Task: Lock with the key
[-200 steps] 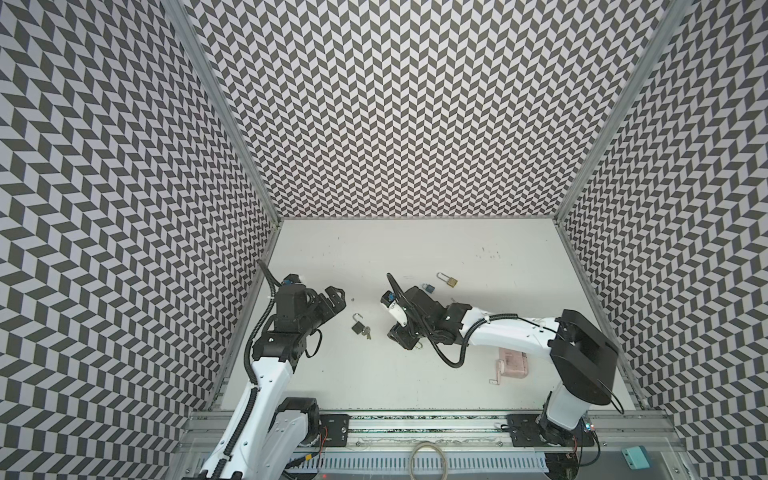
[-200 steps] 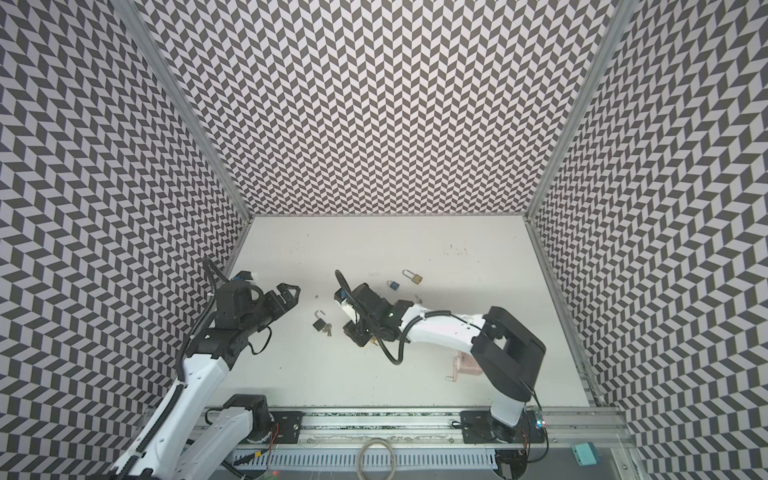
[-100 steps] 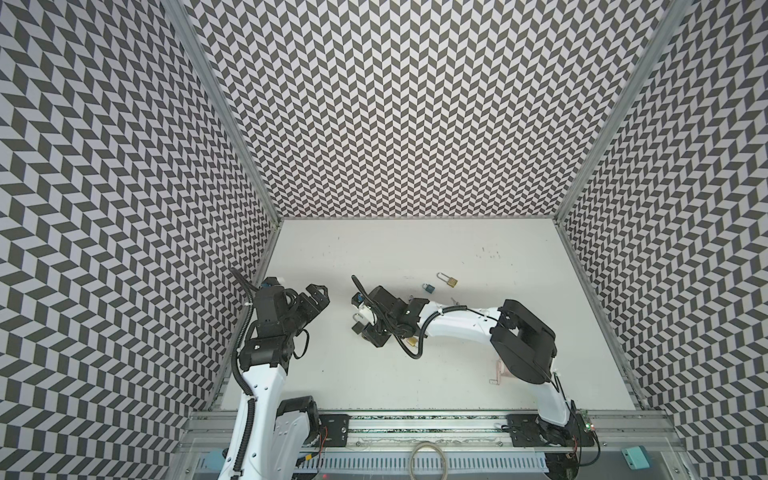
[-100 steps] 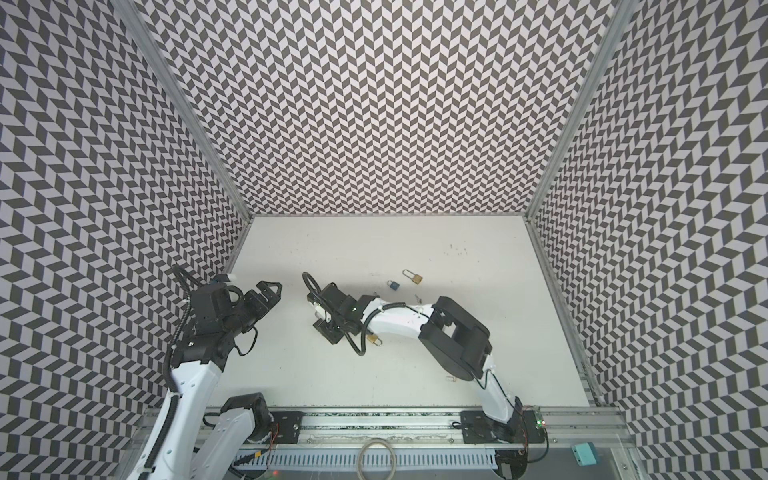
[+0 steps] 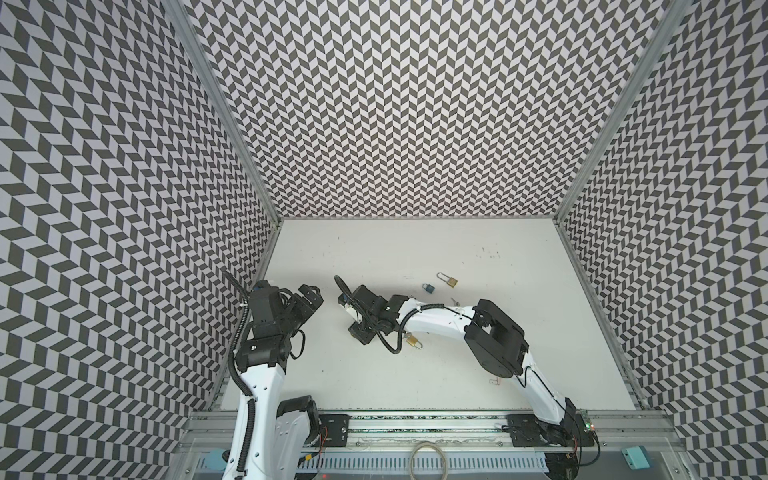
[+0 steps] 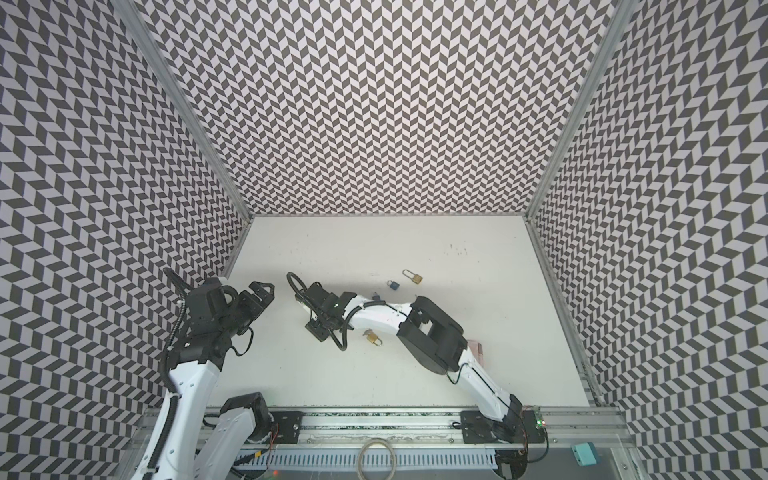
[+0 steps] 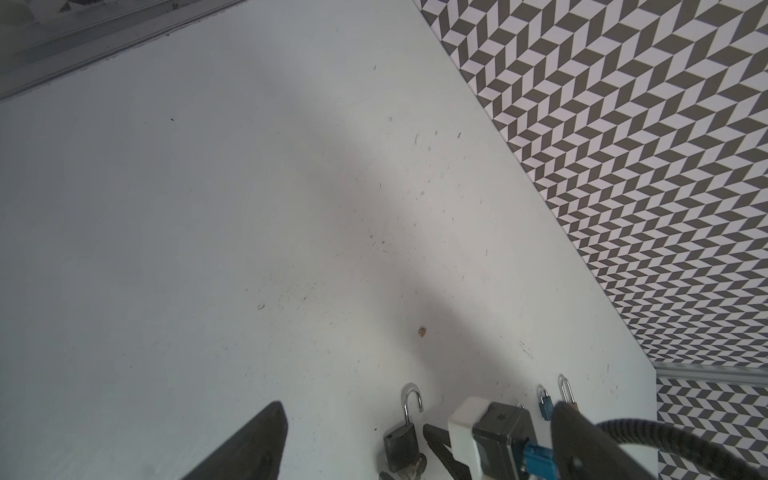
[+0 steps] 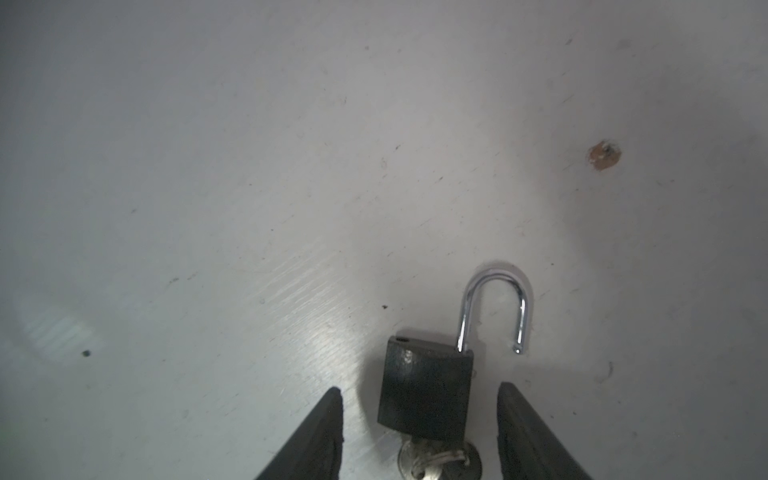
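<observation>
**Lining up on the padlock, nothing locked yet**

Right gripper [image 8: 419, 390] sits low over the black padlock [image 8: 426, 390], which lies flat on the bench [image 8: 208, 166]. Its fingers [image 8: 328, 419] are spread on either side of the lock body with a gap on both sides, so no grab yet.

The shackle [image 8: 494, 307] is popped open with its free end clear of the body, and a key [image 8: 440, 461] is already in the bottom. I'd say what's left is basically everything: pushing the shackle home and turning the key.

Left gripper [image 5: 307, 299] hangs off to the side, fingers wide apart and empty.

Hard to see: the key is cut off at the frame edge, so I can't tell how it's turned. In both top views the right gripper hides the lock completely.
</observation>
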You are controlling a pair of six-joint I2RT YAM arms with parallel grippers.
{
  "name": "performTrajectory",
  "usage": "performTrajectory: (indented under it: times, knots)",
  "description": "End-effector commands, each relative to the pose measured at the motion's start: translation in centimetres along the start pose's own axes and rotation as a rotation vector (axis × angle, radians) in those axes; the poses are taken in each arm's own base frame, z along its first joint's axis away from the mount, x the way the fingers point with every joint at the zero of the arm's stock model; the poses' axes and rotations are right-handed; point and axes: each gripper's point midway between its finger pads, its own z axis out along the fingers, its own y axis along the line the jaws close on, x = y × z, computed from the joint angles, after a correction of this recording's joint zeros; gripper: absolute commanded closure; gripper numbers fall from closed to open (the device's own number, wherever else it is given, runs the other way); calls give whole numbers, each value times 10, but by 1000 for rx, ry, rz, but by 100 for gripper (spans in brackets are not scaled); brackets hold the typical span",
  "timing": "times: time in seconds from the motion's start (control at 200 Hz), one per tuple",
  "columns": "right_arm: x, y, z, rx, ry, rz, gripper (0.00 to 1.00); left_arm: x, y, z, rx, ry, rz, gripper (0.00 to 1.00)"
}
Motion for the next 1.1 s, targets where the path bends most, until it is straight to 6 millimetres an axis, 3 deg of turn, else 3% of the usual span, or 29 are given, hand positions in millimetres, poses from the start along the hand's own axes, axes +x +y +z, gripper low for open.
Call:
performTrajectory:
  times: [0.0, 0.33, 0.646, 0.886, 1.096]
  knots:
    - [1, 1, 6, 42, 13, -19, 44, -9, -2, -7, -9, -31, -8, 1]
    - [21, -2, 12, 61, 55, -24, 63, -10, -3, -7, -3, -36, -6, 1]
    - [11, 0, -3, 34, -1, -10, 80, -9, -8, -8, 22, -32, 17, 2]
    - [-5, -1, -55, -40, -148, 32, 83, -4, -30, -7, 152, -1, 85, 2]
    - [-6, 1, -136, -154, -343, 11, 86, 10, -82, -20, 416, 28, 213, 9]
